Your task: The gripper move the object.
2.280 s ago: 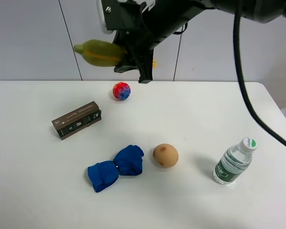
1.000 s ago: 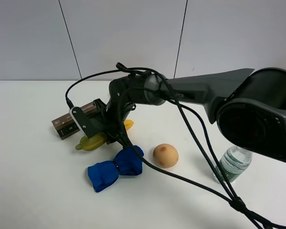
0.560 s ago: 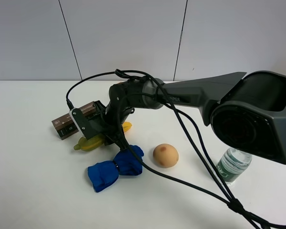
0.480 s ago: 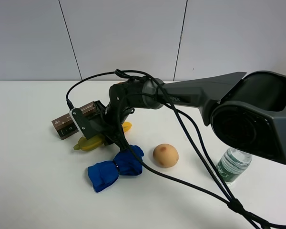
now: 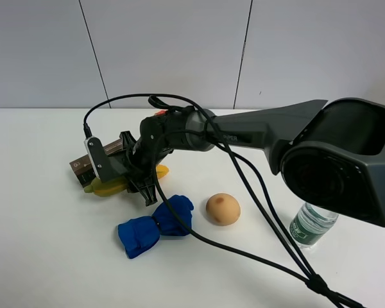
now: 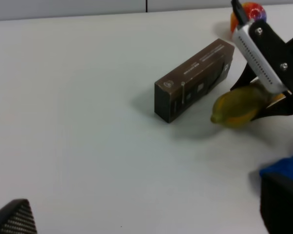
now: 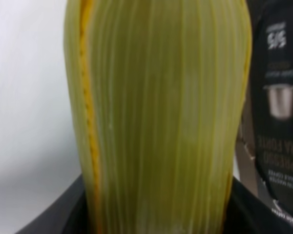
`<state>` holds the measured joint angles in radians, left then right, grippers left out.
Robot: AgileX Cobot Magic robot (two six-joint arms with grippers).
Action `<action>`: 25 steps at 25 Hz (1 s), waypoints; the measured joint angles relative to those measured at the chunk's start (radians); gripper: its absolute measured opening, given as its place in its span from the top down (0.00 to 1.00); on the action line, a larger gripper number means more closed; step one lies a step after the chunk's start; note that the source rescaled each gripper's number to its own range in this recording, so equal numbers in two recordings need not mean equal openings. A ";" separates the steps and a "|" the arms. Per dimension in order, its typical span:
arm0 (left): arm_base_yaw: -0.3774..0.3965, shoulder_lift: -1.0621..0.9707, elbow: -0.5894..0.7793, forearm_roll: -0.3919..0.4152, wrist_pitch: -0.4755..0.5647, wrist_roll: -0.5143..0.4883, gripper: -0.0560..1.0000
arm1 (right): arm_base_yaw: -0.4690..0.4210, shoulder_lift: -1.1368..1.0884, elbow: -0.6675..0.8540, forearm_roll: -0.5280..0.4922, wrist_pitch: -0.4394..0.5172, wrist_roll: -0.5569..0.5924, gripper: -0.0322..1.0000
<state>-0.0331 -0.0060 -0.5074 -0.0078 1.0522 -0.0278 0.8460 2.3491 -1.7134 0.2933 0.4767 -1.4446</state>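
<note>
My right gripper (image 5: 133, 178), a black claw on a thick dark grey arm, reaches across to the left of the table and is shut on the ear of corn (image 5: 110, 186). The corn's green husk end points left and its yellow end (image 5: 159, 171) points right. It lies low, right beside the brown box (image 5: 79, 171). The left wrist view shows the corn (image 6: 239, 105) in the claw (image 6: 278, 95) next to the box (image 6: 195, 80). The husk (image 7: 156, 112) fills the right wrist view. My left gripper (image 6: 146, 217) is open and empty, away from these.
A blue cloth bundle (image 5: 155, 224) lies just in front of the corn. A round tan ball (image 5: 222, 208) sits right of it. A water bottle (image 5: 313, 224) stands at the right. A red and blue ball (image 6: 251, 9) sits behind the claw. Black cables trail across the table.
My right gripper came down from high at the back with the corn to table height, then moved left until the corn lies beside the brown box.
</note>
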 joint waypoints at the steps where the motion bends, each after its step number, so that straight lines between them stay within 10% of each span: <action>1: 0.000 0.000 0.000 0.000 0.000 0.000 0.00 | 0.002 0.001 0.000 0.001 -0.004 0.025 0.96; 8: 0.000 0.000 0.000 0.000 0.000 0.000 0.00 | 0.004 0.001 0.000 0.001 -0.013 0.147 0.69; 19: 0.000 0.000 0.000 0.000 0.000 0.000 0.00 | 0.004 -0.039 0.000 0.019 0.023 0.278 0.67; 25: 0.000 0.000 0.000 0.000 0.000 0.000 0.00 | 0.004 -0.200 0.000 0.025 0.083 0.615 0.66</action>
<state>-0.0331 -0.0060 -0.5074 -0.0074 1.0522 -0.0278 0.8505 2.1493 -1.7134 0.3187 0.5601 -0.8293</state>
